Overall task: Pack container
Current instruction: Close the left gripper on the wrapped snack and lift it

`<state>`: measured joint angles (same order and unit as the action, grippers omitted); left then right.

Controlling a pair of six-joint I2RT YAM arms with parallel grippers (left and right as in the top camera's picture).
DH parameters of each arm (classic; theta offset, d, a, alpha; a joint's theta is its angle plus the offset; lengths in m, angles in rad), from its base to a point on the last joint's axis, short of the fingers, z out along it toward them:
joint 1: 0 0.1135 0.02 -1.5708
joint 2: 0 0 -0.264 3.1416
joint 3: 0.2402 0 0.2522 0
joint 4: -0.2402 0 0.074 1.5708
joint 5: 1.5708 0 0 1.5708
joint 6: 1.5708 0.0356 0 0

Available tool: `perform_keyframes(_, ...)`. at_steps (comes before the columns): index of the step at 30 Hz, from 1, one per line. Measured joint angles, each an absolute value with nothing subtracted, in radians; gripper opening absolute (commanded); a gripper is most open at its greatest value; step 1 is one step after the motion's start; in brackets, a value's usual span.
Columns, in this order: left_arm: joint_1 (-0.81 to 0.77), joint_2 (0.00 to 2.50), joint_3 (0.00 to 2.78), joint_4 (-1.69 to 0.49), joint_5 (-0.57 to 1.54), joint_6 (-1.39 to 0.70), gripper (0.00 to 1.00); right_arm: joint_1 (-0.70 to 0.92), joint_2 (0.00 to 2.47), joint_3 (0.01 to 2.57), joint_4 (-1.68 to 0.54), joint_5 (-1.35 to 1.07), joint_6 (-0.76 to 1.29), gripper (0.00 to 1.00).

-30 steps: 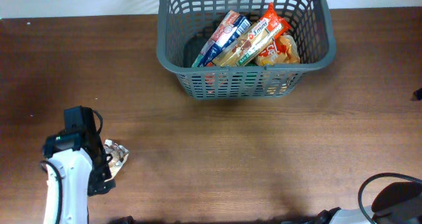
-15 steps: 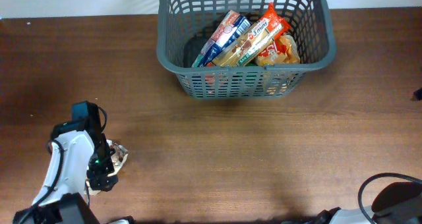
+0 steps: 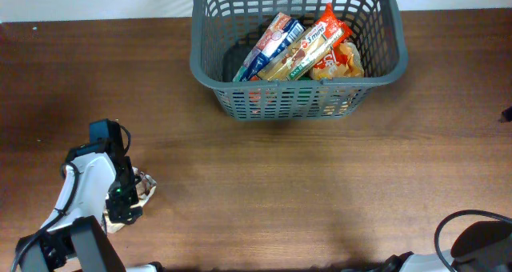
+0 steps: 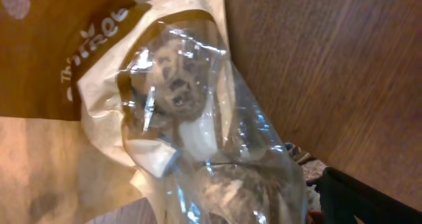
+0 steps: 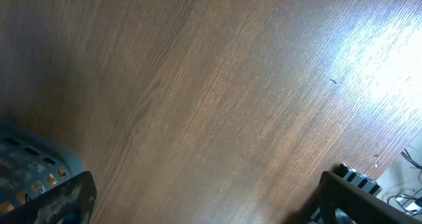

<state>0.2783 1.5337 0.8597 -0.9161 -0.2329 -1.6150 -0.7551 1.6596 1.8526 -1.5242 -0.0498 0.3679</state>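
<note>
Grey plastic container [image 3: 280,102], lattice sides, pkts [image 3: 300,52] inside.

At near left, left arm [image 3: 86,181] folded low, left gripper [image 3: 124,210] pointing down, jaws spread; right gripper [image 5: 211,196] likewise spread wide

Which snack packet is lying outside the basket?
The clear-and-brown plastic snack bag on the wooden table, by the left gripper. The blue packet, beige packet and orange packet lie inside the dark grey plastic basket.
</note>
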Motion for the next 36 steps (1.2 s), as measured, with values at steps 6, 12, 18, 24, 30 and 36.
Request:
perform_keyframes(6, 0.278, 1.555, 0.82, -0.856, -0.233, -1.597, 0.99, -0.755, 1.66, 1.853, -1.524, -0.05, 0.368, 0.99)
perform_keyframes(12, 0.278, 1.575, 0.78, -0.827, -0.233, -1.588, 0.99, -0.755, 1.66, 1.853, -1.524, -0.05, 0.368, 0.99)
perform_keyframes(18, 0.278, 1.577, 0.78, -0.825, -0.233, -1.577, 0.99, -0.755, 1.66, 1.853, -1.524, -0.05, 0.368, 0.99)
perform_keyframes(24, 0.278, 1.577, 0.78, -0.825, -0.233, -1.57, 0.99, -0.755, 1.66, 1.853, -1.524, -0.05, 0.368, 0.99)
perform_keyframes(30, 0.278, 1.577, 0.78, -0.826, -0.233, -1.57, 0.92, -0.755, 1.66, 1.853, -1.524, -0.05, 0.367, 0.99)
perform_keyframes(36, 0.278, 1.577, 0.78, -0.826, -0.233, -1.559, 0.51, -0.755, 1.66, 1.853, -1.524, -0.05, 0.368, 0.99)
